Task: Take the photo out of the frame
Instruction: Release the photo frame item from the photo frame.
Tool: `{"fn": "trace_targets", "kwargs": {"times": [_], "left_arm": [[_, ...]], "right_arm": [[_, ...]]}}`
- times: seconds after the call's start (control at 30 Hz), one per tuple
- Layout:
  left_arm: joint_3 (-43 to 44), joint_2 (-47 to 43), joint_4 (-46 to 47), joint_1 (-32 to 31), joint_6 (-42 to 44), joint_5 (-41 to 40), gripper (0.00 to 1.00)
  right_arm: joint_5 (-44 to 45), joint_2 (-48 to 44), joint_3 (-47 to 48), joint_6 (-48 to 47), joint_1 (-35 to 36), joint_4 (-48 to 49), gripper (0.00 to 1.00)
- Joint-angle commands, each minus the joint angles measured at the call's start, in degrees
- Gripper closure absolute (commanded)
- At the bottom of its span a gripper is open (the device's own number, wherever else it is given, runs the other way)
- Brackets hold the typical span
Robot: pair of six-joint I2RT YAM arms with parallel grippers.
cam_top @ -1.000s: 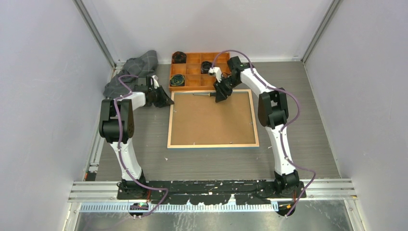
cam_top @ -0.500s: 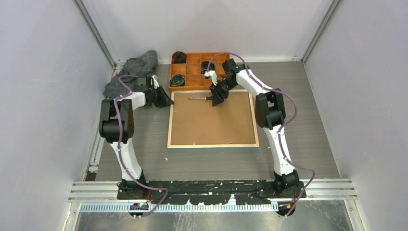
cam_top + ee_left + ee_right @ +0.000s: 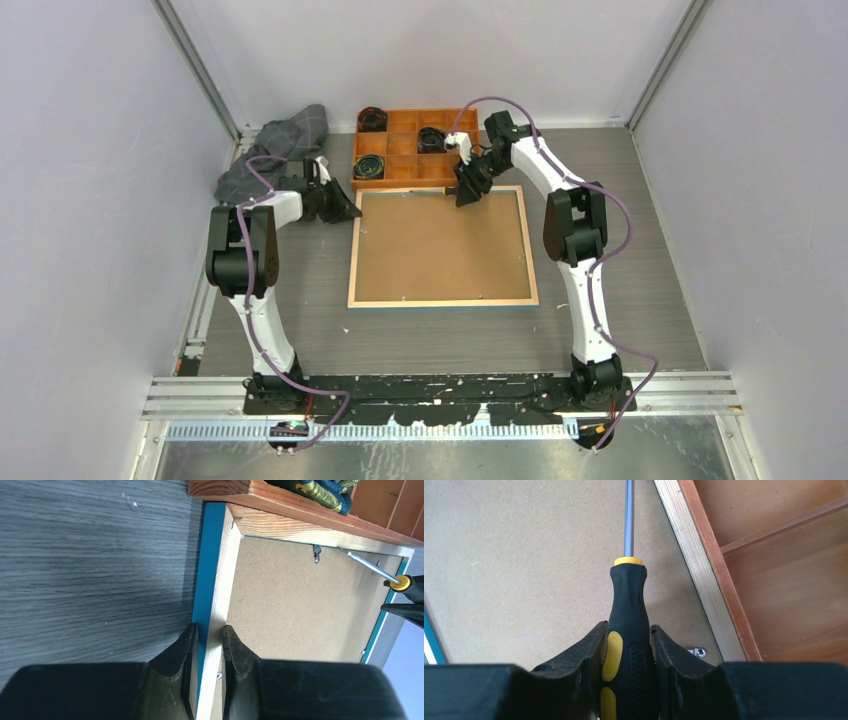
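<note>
From where I stand, little of the job looks finished. The frame [image 3: 352, 262] lies face down in the middle of the counter [image 3: 640, 250], its pale wooden rim up and a strip of the blue front showing at the edges. The brown backing board [image 3: 440, 248] sits seated inside the rim, covering everything. The photo cannot be seen at all; I judge it is underneath that board, inside the frame.

The left hand [image 3: 210, 630] is clamped on the frame's left rim near the 10 o'clock corner, one finger outside and one inside, apparently steadying it. The right hand [image 3: 629, 630] is closed on the black-and-yellow handle of a screwdriver [image 3: 628, 605], up at the frame's 12 o'clock edge. Its shaft runs low over the board beside the far rim. A small metal tab [image 3: 698, 652] sits by that rim; I cannot tell whether it is turned free.

What remains, as I read it: release the tabs, lift the board out, then take the print. An orange tray [image 3: 405, 183] touches the frame at 12 o'clock, and a grey cloth [image 3: 280, 150] lies at 10 o'clock.
</note>
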Motion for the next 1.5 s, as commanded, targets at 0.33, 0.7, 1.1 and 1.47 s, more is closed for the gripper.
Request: {"fn": "trace_targets", "kwargs": {"times": [0.33,0.7,1.1,1.47], "left_arm": [[-0.7,4.7,-2.2,-0.1,-0.9,-3.8,0.99],[-0.6,4.6,-2.3,-0.1,-0.9,-3.7,1.0],[-0.6,4.7,-2.4,-0.1,-0.9,-3.6,0.99],[-0.5,4.8,-2.5,0.0,-0.9,-3.5,0.99]], "right_arm": [[0.1,-1.1,1.1,1.0,1.8,1.7,0.99],[0.8,0.9,3.0,-0.1,2.7,-0.1,0.99],[-0.5,0.6,3.5,-0.5,2.8,-0.5,1.0],[-0.9,-2.7,1.0,1.3,0.7,2.4,0.99]]}}
